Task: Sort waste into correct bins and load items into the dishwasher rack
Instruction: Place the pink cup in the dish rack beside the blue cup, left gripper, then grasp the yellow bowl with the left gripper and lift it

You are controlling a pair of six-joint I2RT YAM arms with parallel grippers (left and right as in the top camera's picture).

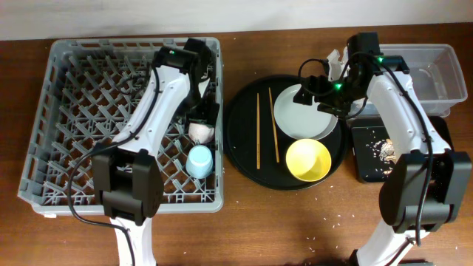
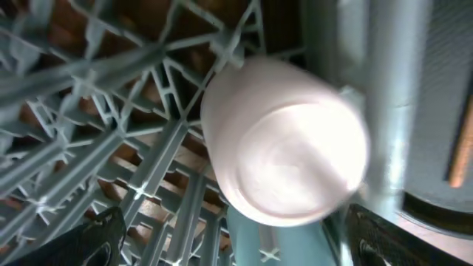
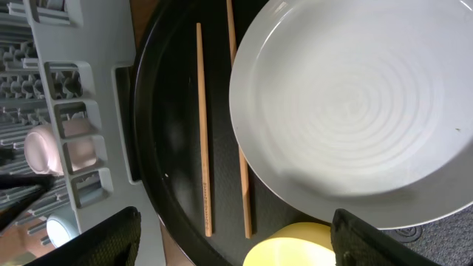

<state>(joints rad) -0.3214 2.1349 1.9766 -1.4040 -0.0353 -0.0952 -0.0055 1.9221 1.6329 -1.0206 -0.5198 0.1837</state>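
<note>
Left fingers point(image 2: 100, 236): you've got them spread wide, gripping nothing.
Pink cup point(image 2: 284, 140): just ahead of them, in the dishwasher rack point(image 1: 74, 89), light-blue cup point(image 1: 199, 160) beside it.
Right fingers point(image 3: 111, 236): spread too, empty, over the plate point(image 3: 355, 111).
Chopsticks point(image 3: 204, 133): beside the plate on the round black tray point(image 1: 244, 148).
Yellow bowl point(image 1: 308, 159): same tray.

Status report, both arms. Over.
Left tool open over pink cup in dishwasher rack. Right tool open above plate on round black tray. Chopstick lies tight along plate rim, yellow bowl beside.
</note>
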